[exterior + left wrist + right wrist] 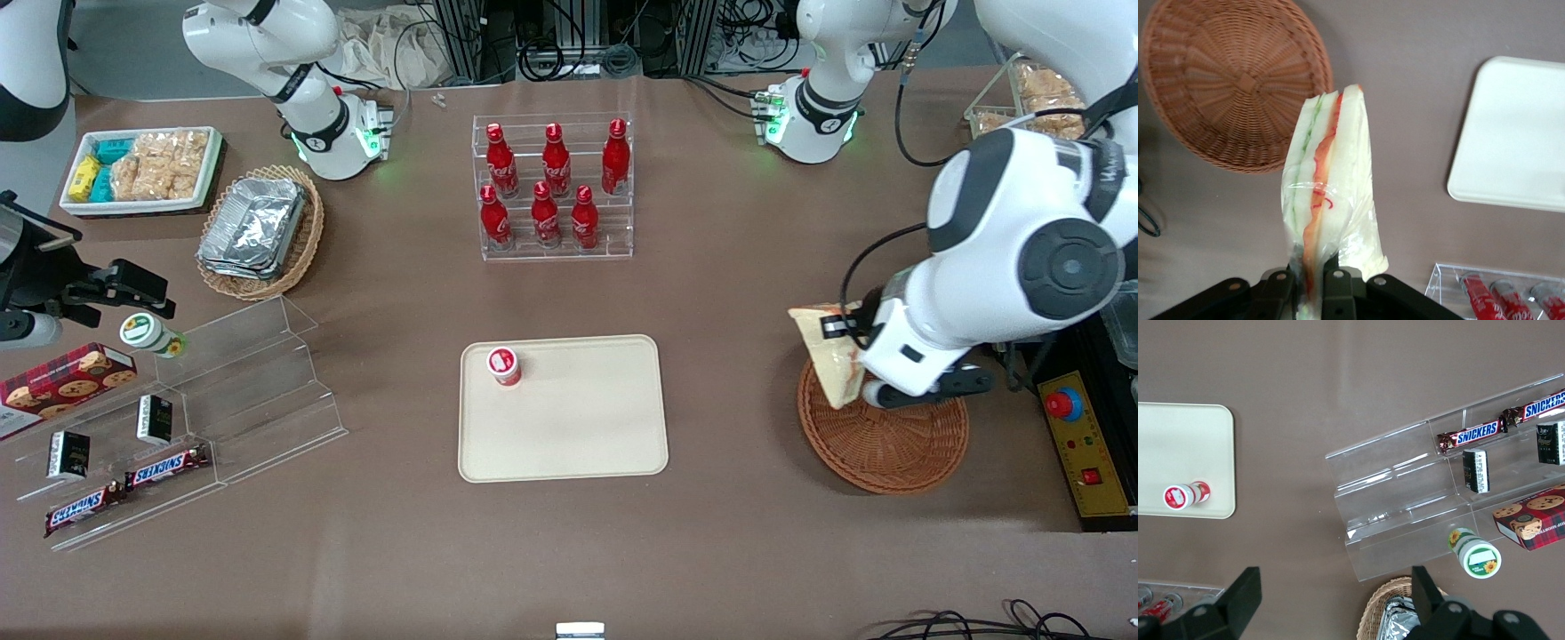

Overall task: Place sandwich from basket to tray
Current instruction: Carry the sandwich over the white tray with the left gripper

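Sandwich [827, 351] hangs above the desk [729, 293], pinched in the claw [858, 369] of the working arm. From the wrist camera the claw's two dark fingers [1281, 283] are pressed against the wrapped wedge's lower end, and the sandwich [1331, 187] stands out from them, its clear film wrinkled around pale bread with a green strip and a red-orange strip running along its edge. In the front view the wedge sits over the rim of the round reddish-brown wicker basket [889, 444], on the side facing the tray. The basket [1231, 73] holds nothing that shows in the wrist view; its woven bottom is bare.

The cream-beige tray [578, 427] lies flat at the middle of the desk, well apart from the basket, toward the parked arm's end from it. A small red-capped bottle [503, 365] stands on the tray near one corner. Farther from the front camera than the tray, a clear acrylic rack [556, 249] carries six red cola bottles [556, 160] in two rows. A corner of the tray [1511, 133] and part of that rack [1498, 293] also appear in the wrist view.
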Robot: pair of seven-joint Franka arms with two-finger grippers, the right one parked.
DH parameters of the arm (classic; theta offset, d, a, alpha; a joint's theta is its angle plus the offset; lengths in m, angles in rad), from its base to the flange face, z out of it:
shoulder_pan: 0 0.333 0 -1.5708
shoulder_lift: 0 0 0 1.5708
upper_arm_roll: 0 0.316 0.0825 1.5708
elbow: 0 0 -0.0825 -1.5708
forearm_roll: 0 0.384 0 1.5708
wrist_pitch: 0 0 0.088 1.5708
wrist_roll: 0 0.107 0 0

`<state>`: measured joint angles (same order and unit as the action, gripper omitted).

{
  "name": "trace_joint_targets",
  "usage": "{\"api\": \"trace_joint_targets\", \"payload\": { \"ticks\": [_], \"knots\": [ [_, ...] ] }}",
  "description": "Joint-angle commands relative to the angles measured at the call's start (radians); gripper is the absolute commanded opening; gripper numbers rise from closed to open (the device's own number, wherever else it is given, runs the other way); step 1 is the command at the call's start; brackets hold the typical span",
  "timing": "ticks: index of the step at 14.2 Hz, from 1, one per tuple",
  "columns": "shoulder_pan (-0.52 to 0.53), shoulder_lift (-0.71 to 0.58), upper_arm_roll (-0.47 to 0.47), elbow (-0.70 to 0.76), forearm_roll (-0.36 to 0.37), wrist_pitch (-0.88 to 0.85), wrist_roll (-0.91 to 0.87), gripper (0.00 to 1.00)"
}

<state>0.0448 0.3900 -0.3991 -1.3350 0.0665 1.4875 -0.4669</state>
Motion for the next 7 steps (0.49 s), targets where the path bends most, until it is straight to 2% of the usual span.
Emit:
{"api": "trace_joint_targets", "payload": {
  "ticks": [1, 4, 7],
  "knots": [
    [-0.064, 0.010, -0.009, 0.002, 0.012, 0.000, -0.002, 0.01],
    [-0.155, 0.052, -0.007, 0.003, 0.058, 0.074, -0.018, 0.01],
    [-0.209, 0.116, -0.009, 0.003, 0.064, 0.158, -0.101, 0.01]
  ]
}}
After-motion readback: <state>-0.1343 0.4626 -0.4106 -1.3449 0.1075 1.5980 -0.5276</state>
